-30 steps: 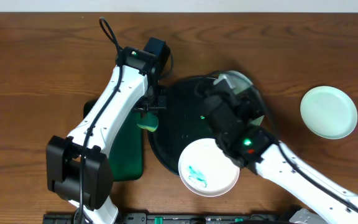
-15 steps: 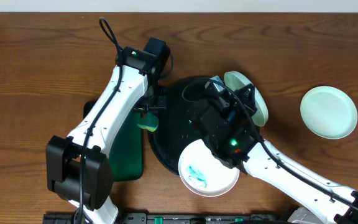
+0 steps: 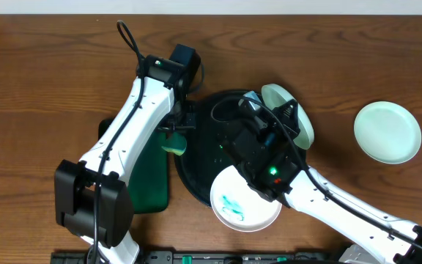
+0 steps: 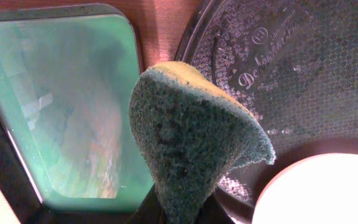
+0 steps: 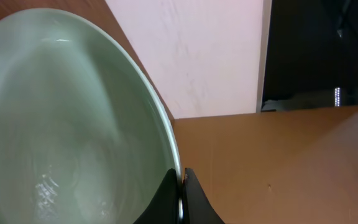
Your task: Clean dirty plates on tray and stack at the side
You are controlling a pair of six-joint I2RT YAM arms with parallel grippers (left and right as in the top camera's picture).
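My right gripper [image 3: 268,111] is shut on the rim of a pale mint green plate [image 3: 290,114], holding it tilted on edge above the right side of the round black tray [image 3: 200,158]. In the right wrist view the fingertips [image 5: 180,186] pinch the rim of that plate [image 5: 61,124], whose face looks clean. A white plate [image 3: 245,198] with teal smears rests on the tray's front edge. My left gripper [image 3: 173,138] is shut on a green and yellow sponge [image 4: 191,143] at the tray's left rim.
A second mint green plate [image 3: 387,132] lies alone on the table at the right. A dark green rectangular tray [image 3: 149,180] sits left of the black tray, under the left arm. The table's back edge meets a white wall.
The right arm has lifted and tipped the mint plate so more of it shows, and its wrist has shifted a little left. The left arm and sponge have not moved.
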